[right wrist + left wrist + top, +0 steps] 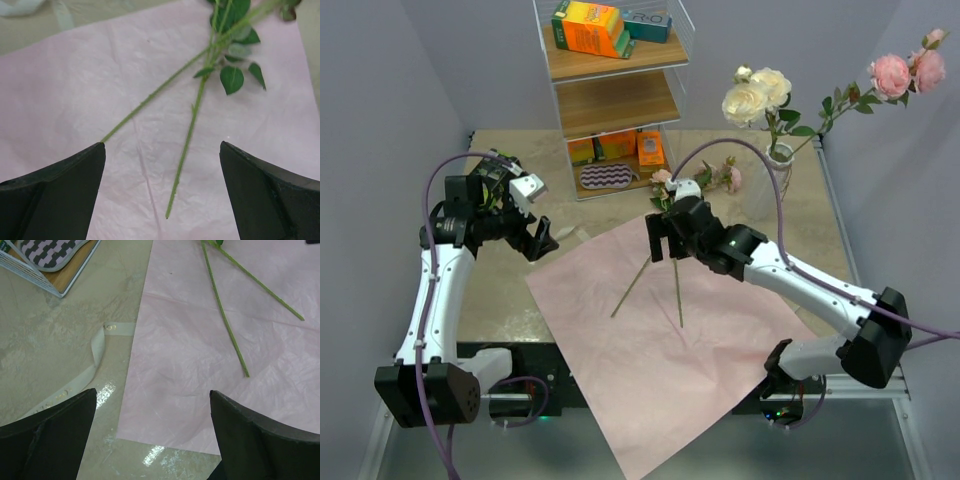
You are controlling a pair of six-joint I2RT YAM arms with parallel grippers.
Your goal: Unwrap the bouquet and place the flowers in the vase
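Observation:
The bouquet lies unwrapped, its pink sheet (pixel 660 350) spread flat on the table. Two flowers rest on it, their long green stems (pixel 678 295) crossing and their pink blooms (pixel 732 178) lying off its far corner. My right gripper (pixel 660 240) hovers open over those stems (pixel 187 145), with nothing between its fingers. Leaves (pixel 231 79) show ahead of it. My left gripper (pixel 542 240) is open above the sheet's left edge (pixel 200 365), empty. The vase (pixel 778 172) stands at the back right and holds cream roses (pixel 757 95) and pink roses (pixel 900 72).
A cream ribbon (pixel 97 352) lies loose on the table left of the sheet. A white wire shelf rack (pixel 610 90) with boxes stands at the back centre, a striped pad (pixel 608 177) on its lowest level. Grey walls close in on both sides.

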